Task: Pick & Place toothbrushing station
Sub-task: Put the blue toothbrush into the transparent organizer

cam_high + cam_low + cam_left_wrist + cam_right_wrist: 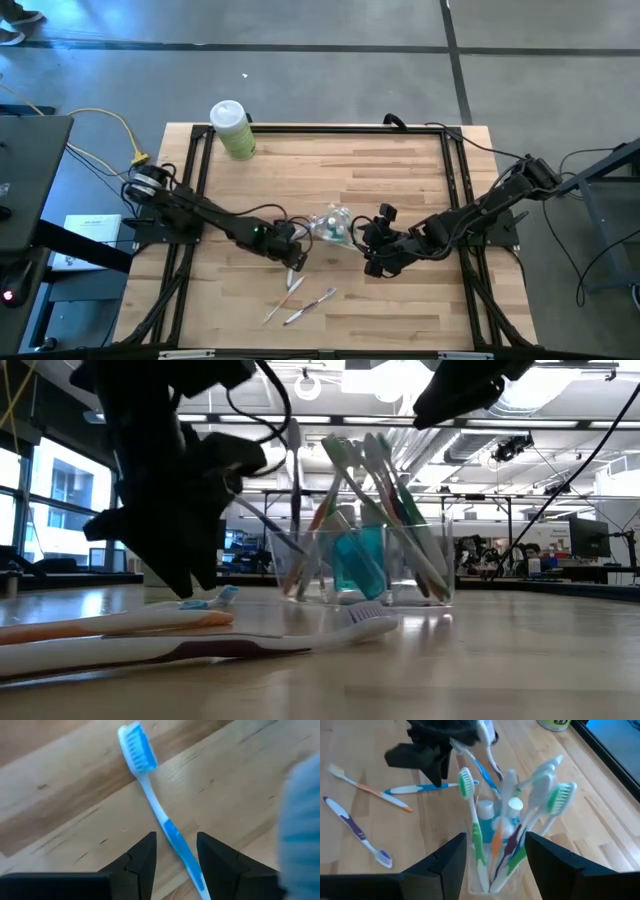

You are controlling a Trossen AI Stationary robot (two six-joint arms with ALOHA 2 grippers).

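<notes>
A clear plastic cup (pixel 330 228) stands on its base mid-table. It holds several white, pink and green toothbrushes (pixel 547 795), bristles up, and teal white-capped tubes (pixel 358 555). A blue-and-white toothbrush (pixel 150 795) lies flat on the wood. My left gripper (pixel 293 258) is open, low over it, with one finger on each side of the handle (pixel 175 840). My right gripper (pixel 370 245) is open and stands to the right of the cup and higher than it. In the right wrist view the cup (pixel 495 880) shows between its fingers.
An orange-and-white toothbrush (pixel 120 622) and a purple-and-white one (pixel 200 648) lie on the table nearer the front edge, both also in the high view (pixel 300 300). A larger pale-green bottle with a white cap (pixel 233 130) stands at the far left. A black frame runs around the table's sides.
</notes>
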